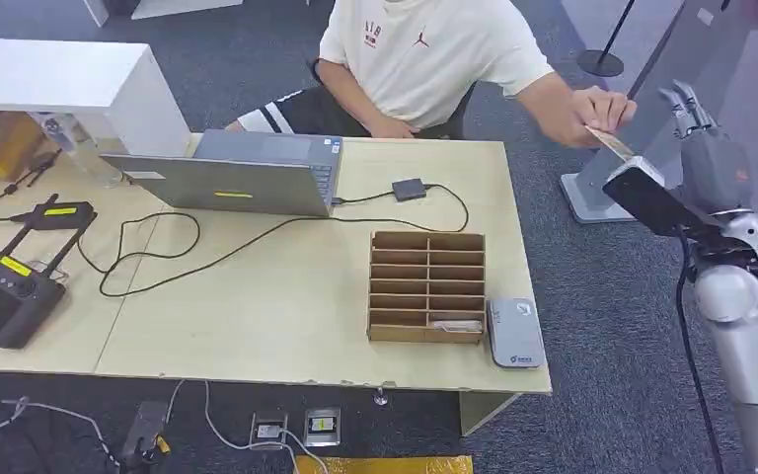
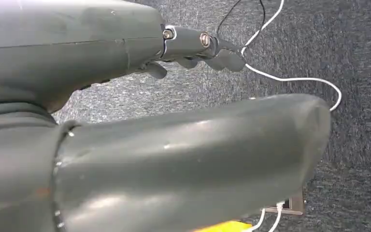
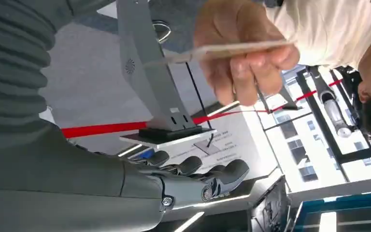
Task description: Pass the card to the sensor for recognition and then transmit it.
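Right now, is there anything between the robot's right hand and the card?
No. In the right wrist view, open air separates the right hand from the card, which a person's hand holds.

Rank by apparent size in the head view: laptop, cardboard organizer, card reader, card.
1. Laptop
2. Cardboard organizer
3. Card reader
4. Card, seen nearly edge-on in the person's hand, so its true size is unsure.
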`<state>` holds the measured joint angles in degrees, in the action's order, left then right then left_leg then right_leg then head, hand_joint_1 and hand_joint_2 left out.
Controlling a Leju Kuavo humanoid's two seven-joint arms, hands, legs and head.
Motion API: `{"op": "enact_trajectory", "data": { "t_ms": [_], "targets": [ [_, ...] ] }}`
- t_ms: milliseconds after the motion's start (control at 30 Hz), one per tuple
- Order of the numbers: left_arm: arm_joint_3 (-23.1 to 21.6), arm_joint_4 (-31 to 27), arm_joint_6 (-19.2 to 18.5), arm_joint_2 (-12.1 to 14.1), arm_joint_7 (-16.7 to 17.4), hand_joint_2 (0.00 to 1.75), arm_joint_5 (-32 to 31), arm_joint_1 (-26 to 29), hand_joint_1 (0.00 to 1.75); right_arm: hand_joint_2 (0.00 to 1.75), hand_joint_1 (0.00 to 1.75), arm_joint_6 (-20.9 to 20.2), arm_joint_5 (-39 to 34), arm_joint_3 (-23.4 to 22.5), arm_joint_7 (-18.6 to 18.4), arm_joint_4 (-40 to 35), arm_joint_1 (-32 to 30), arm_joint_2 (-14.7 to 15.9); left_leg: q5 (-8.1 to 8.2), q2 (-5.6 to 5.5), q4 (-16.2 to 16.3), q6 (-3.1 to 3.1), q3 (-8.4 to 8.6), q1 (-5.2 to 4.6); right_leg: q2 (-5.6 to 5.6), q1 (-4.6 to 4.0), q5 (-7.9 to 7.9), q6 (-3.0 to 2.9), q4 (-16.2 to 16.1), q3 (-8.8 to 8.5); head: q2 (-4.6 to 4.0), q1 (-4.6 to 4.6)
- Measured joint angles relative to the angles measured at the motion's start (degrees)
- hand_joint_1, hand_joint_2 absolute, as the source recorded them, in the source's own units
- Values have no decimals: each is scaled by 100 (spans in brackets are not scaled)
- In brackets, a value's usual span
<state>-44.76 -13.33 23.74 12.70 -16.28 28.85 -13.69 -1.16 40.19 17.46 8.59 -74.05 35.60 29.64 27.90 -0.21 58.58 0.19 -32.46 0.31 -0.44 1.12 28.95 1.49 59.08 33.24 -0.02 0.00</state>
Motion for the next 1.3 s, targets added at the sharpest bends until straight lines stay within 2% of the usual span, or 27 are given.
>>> {"op": "enact_trajectory", "data": {
  "t_ms": [167, 200, 233, 267, 600, 1300],
  "targets": [
    [0, 0, -13, 0, 7, 0, 0, 0, 0, 175, 0, -2, 55, 0, -37, 0, -32, 0, 0, 0, 0, 0, 0, 0, 0, 0, 0, 0, 0, 0, 0, 0],
    [0, 0, -15, 0, 7, 0, 0, 0, 0, 175, 70, -2, 59, 0, -37, -2, -37, 0, 0, 0, 0, 0, 0, 0, 0, 0, 0, 0, 0, 0, 0, 0],
    [0, -2, -17, 0, 7, 0, -2, 0, 0, 175, 162, -4, 61, 0, -39, -2, -41, 0, 0, 0, 0, 0, -1, 0, 0, 0, 0, 0, 0, 0, 0, 0],
    [0, 0, -24, 0, 9, 0, -6, 0, 0, 175, 175, -17, 61, 0, -52, -2, -44, 0, 0, 0, 0, 0, -1, 0, 0, 0, 0, 0, 0, 0, 0, 0],
    [0, -24, -70, 2, 28, 0, -101, -7, 0, 175, 175, -293, -65, -31, -138, -2, -44, 0, 0, 0, 0, 0, -1, 0, -1, 0, 0, 0, 0, 0, 0, 0],
    [0, -31, -66, 15, 68, 0, -188, -29, 0, 175, 175, -407, -89, -140, -173, -7, -72, -46, 0, 0, 0, 0, -1, 0, -1, 0, 0, 0, 0, 0, 0, 0]
  ]
}}
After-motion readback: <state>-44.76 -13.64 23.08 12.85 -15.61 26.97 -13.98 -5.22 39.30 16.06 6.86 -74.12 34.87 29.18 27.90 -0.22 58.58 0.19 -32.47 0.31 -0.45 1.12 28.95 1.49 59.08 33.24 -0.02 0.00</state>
